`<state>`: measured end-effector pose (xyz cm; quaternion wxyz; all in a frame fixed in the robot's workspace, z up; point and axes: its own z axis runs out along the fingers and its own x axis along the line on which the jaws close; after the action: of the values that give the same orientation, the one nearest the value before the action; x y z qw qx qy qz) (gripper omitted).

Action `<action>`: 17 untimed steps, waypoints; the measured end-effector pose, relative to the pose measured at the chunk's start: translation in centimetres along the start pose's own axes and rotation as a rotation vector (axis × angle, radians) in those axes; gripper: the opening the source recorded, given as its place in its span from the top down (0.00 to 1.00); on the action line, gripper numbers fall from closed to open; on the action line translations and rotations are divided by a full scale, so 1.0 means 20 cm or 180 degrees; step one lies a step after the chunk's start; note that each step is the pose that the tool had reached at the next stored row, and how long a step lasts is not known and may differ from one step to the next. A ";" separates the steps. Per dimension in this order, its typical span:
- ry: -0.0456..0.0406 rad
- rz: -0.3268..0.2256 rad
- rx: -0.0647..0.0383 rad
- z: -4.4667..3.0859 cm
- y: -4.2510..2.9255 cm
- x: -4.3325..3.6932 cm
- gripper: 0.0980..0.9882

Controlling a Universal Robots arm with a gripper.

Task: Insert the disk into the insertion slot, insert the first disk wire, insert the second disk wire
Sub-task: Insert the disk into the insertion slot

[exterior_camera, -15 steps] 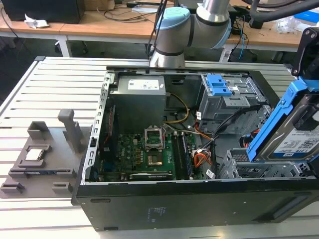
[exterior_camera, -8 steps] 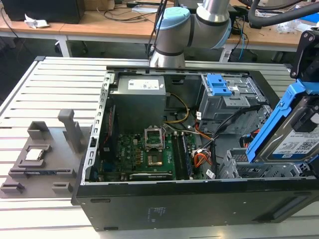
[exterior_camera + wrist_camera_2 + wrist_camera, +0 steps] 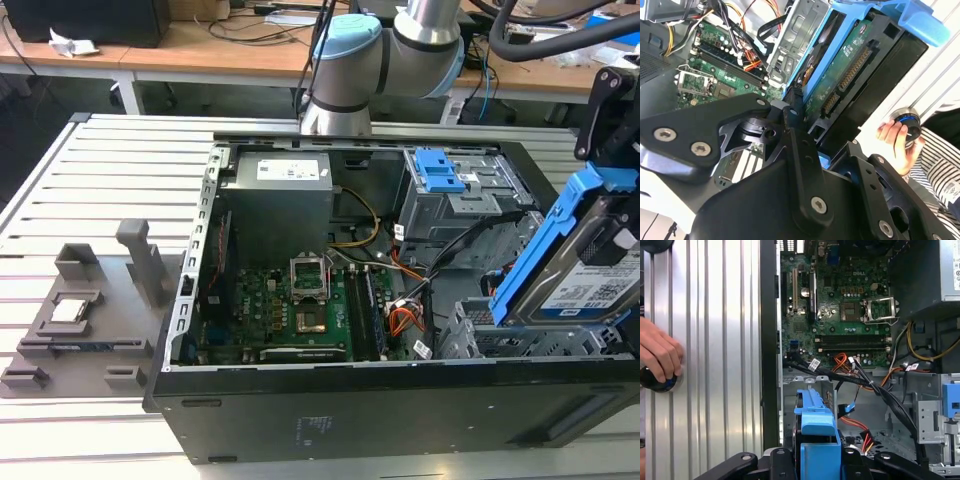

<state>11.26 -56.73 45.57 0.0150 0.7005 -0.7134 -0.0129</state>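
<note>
Jaws of tool (image 3: pixel 817 464) clamped on disk (image 3: pixel 575 275), long axis tilted steeply, lower end pointing toward insertion slot (image 3: pixel 478 338).

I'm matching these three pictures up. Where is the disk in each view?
Exterior view: the disk hangs tilted at the exterior view's right, above the insertion slot.
Second wrist view: the disk shows its circuit-board underside, edged by its blue carrier.
First wrist view: the disk is seen edge-on, blue carrier foremost, held in the pincer.
Shared landmark: the green motherboard.
</note>
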 end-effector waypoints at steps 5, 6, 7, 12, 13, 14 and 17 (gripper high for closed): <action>0.0000 0.0000 0.0000 0.020 0.003 -0.038 0.70; 0.0000 0.0000 0.0000 0.026 0.003 -0.043 0.70; 0.0000 0.0000 0.0000 0.031 0.003 -0.046 0.70; 0.0000 0.0000 0.0000 0.062 0.004 -0.055 0.70; 0.0001 0.0000 0.0000 0.068 0.006 -0.058 0.70; 0.0000 0.0000 0.0000 0.076 0.012 -0.064 0.70; 0.0000 0.0000 0.0000 0.089 0.020 -0.075 0.70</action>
<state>10.82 -55.22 43.81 0.0150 0.7005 -0.7133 -0.0128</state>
